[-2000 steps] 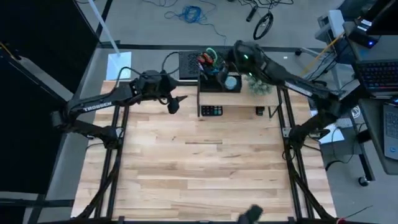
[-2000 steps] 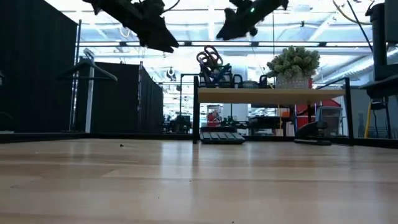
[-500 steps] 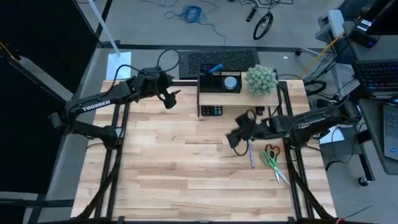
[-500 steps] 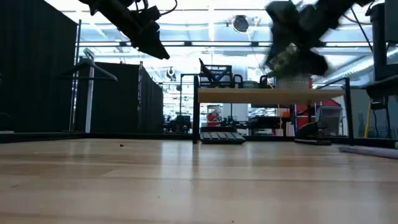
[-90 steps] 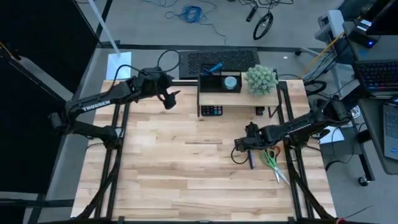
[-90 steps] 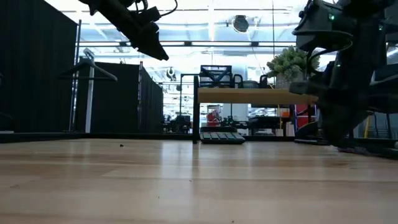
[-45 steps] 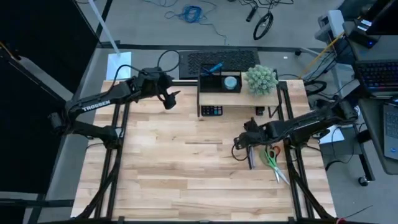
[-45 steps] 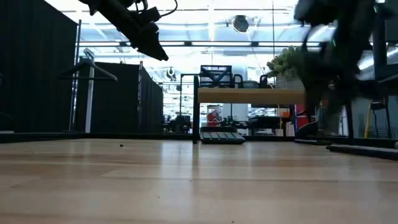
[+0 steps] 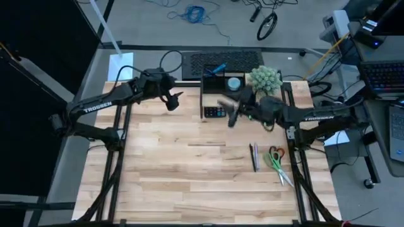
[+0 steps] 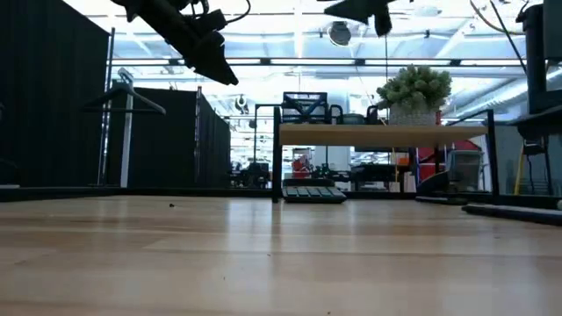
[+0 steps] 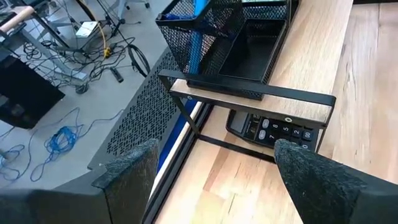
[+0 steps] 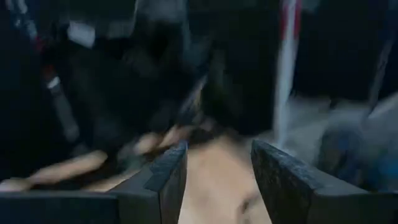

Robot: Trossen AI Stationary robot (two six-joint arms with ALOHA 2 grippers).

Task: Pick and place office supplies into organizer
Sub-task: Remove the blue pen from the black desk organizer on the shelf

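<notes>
Two pens (image 9: 254, 156) and scissors (image 9: 276, 160) lie on worktop (image 9: 189, 170), well apart from organizer (image 9: 223, 82) on wooden riser. Right claw (image 9: 231, 113) blurred near calculator (image 9: 214, 112), fingers parted, empty. Left claw (image 9: 178, 100) idle, spread. Risk: fast swing clips riser or plant (image 9: 264, 80).

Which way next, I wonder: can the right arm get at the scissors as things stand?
Probably yes: the scissors lie in the open beside the pens, and the right gripper is empty.
</notes>
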